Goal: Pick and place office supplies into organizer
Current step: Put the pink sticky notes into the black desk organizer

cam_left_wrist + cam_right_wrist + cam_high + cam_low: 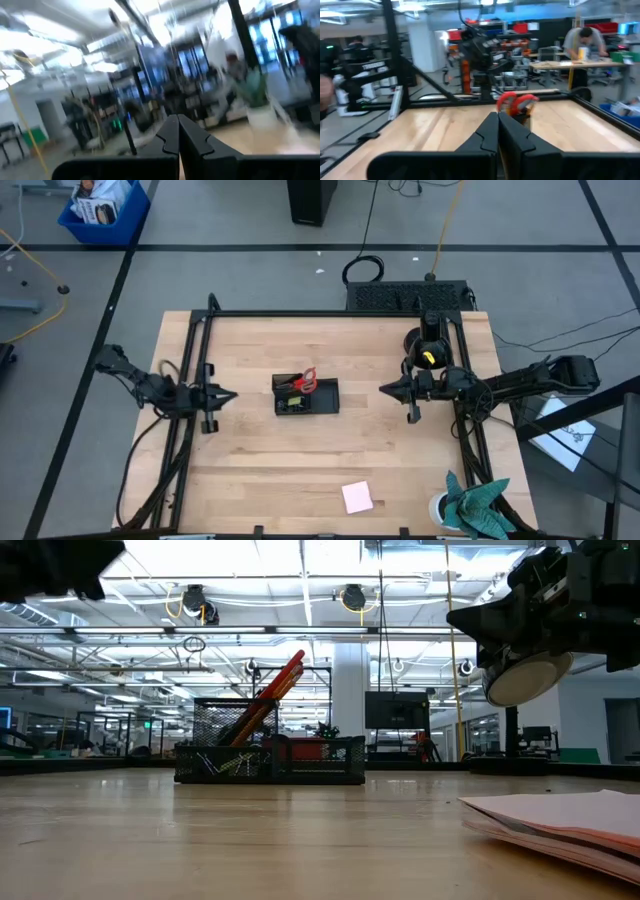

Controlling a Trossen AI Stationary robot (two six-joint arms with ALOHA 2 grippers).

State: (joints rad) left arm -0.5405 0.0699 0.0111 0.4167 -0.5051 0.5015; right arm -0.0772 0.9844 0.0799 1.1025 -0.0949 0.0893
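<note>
Your pale pink square sticky-note pad [357, 497] lies alone at the frame's lower centre and could be forgotten. The small black mesh organizer tray [322, 402] at centre holds red-handled scissors [303, 380]. Left gripper [229, 395] and right gripper [385, 389] are both clenched, empty, flanking it.

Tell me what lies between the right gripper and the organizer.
Nothing: in the high view only bare wooden table separates the right gripper, jaws shut, from the organizer. The sticky-note pad lies well off that line.
</note>
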